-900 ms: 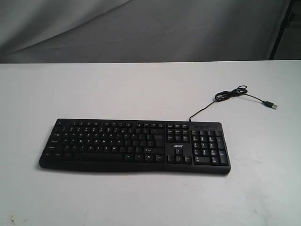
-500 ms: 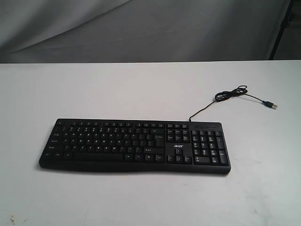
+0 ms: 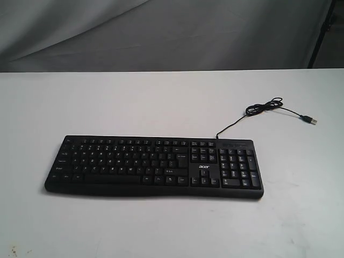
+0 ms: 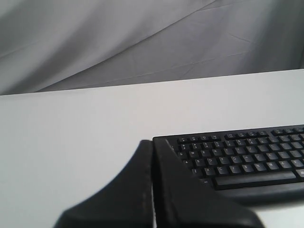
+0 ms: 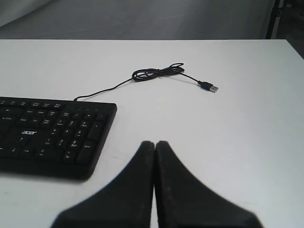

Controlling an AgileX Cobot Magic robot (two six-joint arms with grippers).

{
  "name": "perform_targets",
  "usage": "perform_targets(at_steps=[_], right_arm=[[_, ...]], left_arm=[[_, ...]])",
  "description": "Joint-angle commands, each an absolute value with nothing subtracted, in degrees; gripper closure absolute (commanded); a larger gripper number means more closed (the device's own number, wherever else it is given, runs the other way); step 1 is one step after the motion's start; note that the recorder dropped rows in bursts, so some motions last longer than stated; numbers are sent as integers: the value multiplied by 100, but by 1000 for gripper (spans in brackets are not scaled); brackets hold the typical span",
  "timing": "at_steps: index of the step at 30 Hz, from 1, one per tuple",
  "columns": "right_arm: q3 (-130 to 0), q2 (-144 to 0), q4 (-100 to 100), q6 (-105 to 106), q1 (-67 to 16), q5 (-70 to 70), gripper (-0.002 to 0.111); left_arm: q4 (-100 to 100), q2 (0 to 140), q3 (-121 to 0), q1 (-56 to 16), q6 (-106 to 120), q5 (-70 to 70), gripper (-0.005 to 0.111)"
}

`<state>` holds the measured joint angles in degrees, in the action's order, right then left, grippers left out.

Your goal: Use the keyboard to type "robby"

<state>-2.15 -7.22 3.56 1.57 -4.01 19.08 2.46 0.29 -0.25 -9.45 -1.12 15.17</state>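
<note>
The black keyboard lies flat near the front middle of the white table, its acer logo by the number pad. Its thin cable coils off the back right and ends in a USB plug. Neither arm shows in the exterior view. In the left wrist view my left gripper is shut with nothing in it, its tip at the keyboard end with the letter keys. My right gripper is shut and empty, above bare table beside the number-pad end of the keyboard.
The white table reaches back to a grey cloth backdrop. A dark stand leg rises at the far right. The cable coil and plug lie beyond my right gripper.
</note>
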Motion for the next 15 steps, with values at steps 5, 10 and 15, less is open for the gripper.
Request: perform_targets(at_steps=[5, 10, 15], right_arm=[[-2099, -889, 519, 141, -398, 2879, 108], [-2986, -1579, 519, 141, -398, 2879, 108], [-3426, -2549, 895, 126, -398, 2653, 108]], left_arm=[[274, 0, 0, -981, -128, 1523, 107], [274, 0, 0, -981, -128, 1523, 107], [274, 0, 0, -981, -128, 1523, 107]])
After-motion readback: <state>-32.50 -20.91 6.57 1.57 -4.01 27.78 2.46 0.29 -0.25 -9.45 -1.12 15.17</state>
